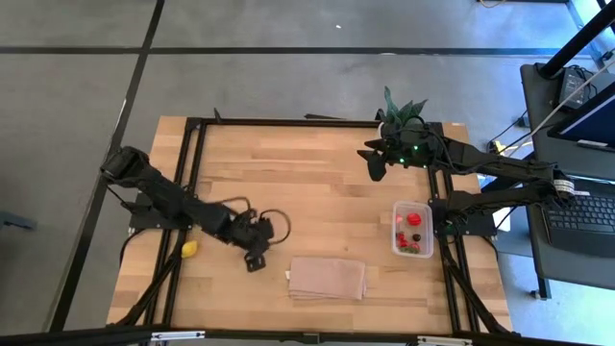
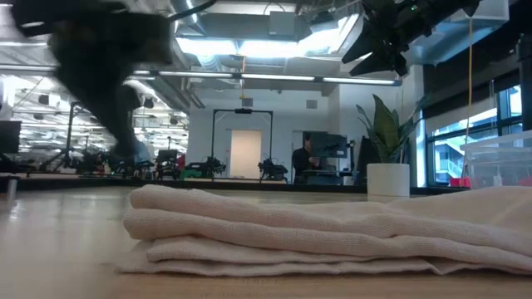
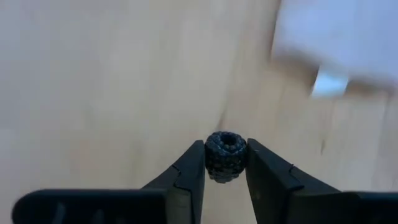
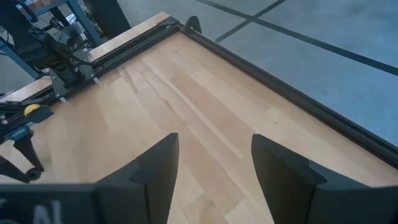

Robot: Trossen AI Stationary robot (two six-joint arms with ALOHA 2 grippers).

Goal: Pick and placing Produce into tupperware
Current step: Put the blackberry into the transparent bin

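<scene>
My left gripper [image 1: 255,258] is over the near-left part of the table, shut on a small dark berry [image 3: 225,154]. A yellow fruit [image 1: 189,249] lies on the wood just left of that arm. The clear tupperware [image 1: 397,231] stands near the table's right edge and holds red pieces and dark berries [image 1: 413,231]. My right gripper [image 1: 376,165] hangs open above the far-right part of the table, beside the potted plant [image 1: 404,108], with nothing between its fingers [image 4: 158,171]. My left gripper pinches the dark berry by its two opposite sides [image 3: 208,158] between the fingertips [image 3: 193,168]. The berry's hollow end faces the wrist camera. In the low view the gripper's tip hangs above the table top, so the berry looks lifted clear.
A folded tan cloth [image 1: 328,277] lies near the table's near edge, between my left gripper and the tupperware. It fills the foreground of the low view [image 2: 332,232]. Black rails [image 1: 197,173] run along the table's left, far and right sides. Bare wood spans the table's middle.
</scene>
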